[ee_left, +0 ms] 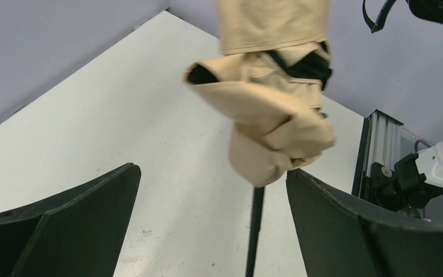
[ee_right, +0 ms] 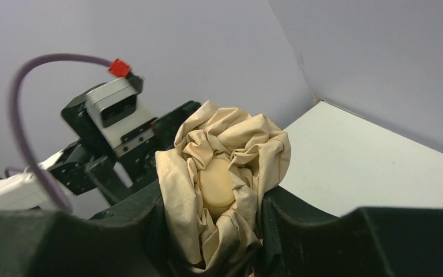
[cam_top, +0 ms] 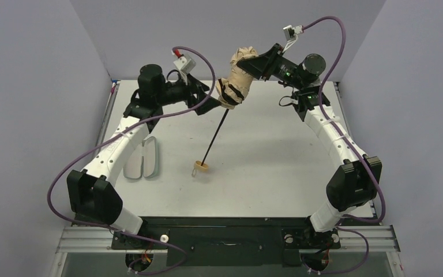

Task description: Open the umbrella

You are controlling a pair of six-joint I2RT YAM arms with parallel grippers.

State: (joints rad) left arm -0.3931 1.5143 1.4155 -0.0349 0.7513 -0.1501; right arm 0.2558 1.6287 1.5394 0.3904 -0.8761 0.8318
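One grip: tan fabric folding umbrella (cam_top: 237, 81) clamped by right pincer (ee_right: 216, 225).
Left pincer (ee_left: 212, 173) is spread open; the umbrella could be dropped should its cloth slip.

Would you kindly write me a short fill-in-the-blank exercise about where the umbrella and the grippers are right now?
1. The right gripper holds the umbrella by its folded ____.
2. The left gripper has its jaws ____, holding nothing.
3. The handle hangs above the ____.
4. The sleeve lies beside the ____ arm.
Missing words: canopy; open; table; left.
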